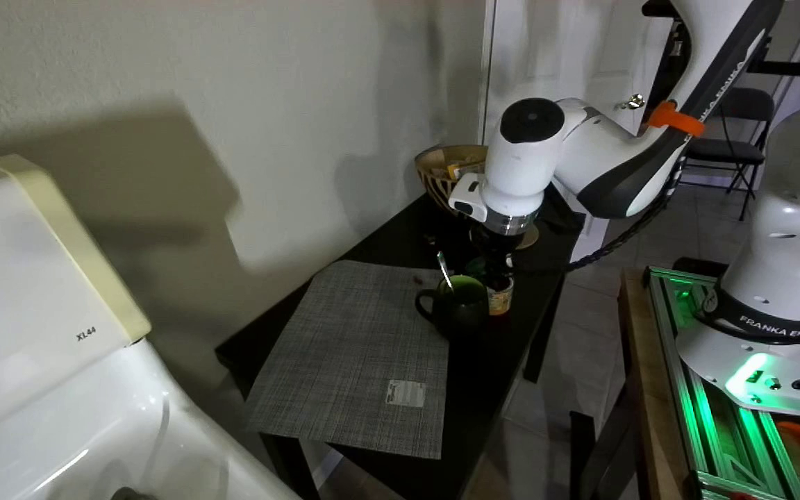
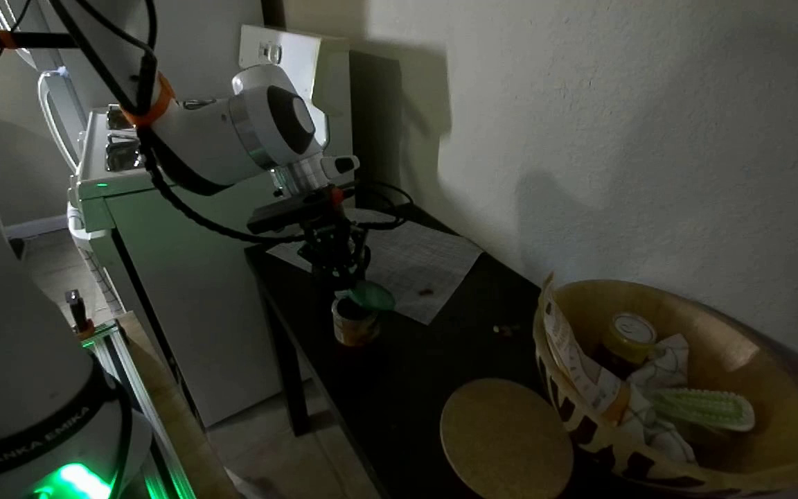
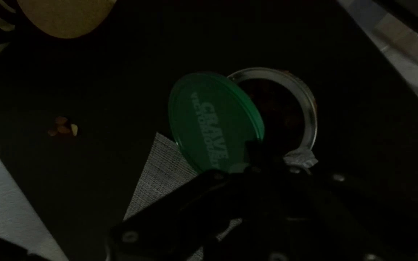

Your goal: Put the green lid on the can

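Claw (image 3: pixel 254 156) grips tilted green lid (image 3: pixel 212 121) (long axis slanting down-right, wrist view).

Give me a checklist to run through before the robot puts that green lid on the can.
1. Is the green lid held? Ok: the fingers appear closed on its edge.
2. Is it centred over the can? Not ok: in the wrist view it overlaps only one side.
3. Is it level? Not ok: it is tilted.
4. Is the can upright? Ok: it stands on the black table.
5. Is the rim clear? Not ok: a silvery scrap shows at its edge.
6. Is the mug clear? Cannot tell: it stands near the can, but any gap is hidden.
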`<state>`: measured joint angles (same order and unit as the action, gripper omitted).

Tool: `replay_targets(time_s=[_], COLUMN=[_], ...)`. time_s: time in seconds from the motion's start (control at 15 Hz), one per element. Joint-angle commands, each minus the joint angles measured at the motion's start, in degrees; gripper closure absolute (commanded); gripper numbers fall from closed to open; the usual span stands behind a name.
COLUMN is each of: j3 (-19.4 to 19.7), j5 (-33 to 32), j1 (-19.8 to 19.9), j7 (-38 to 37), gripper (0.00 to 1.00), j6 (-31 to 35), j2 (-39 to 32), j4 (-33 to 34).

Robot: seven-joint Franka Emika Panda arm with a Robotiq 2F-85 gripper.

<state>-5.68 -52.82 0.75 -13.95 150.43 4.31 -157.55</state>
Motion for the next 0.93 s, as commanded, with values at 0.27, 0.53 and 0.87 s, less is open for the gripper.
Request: replay_targets(time_s=[0.27,0.53,0.87], j3=[-0.4,-1.5,-2.8], j5=[-9.9,-10.2,-9.4], j1=[-1.1,-2.5,-3.8], j7=[-5.3,-4.0,-3.6], gripper=[0.99,0.99,0.99], j6=[3.3,2.6,1.0], j2=[-3.1,-4.0,-5.2], j4=[0.0,0.0,0.0])
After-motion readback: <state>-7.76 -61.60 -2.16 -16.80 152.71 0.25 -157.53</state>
